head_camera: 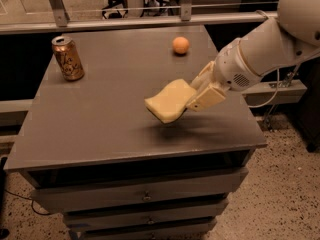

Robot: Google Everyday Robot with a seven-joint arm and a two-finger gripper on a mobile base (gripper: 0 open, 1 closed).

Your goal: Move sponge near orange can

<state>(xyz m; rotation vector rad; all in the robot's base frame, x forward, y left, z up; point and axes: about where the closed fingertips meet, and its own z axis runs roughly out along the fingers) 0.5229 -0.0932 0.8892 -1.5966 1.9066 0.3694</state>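
Pinching sponge (169, 101) at edge farthest from orange can (68, 58), hand (194, 96) holds it seemingly clear of worktop (100, 129), well apart from can.

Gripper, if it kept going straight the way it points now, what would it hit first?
The gripper, shut on the sponge above the table, points to the picture's left and slightly down. Only bare table lies that way, so the sponge would probably touch it first; the orange can stands behind that line.
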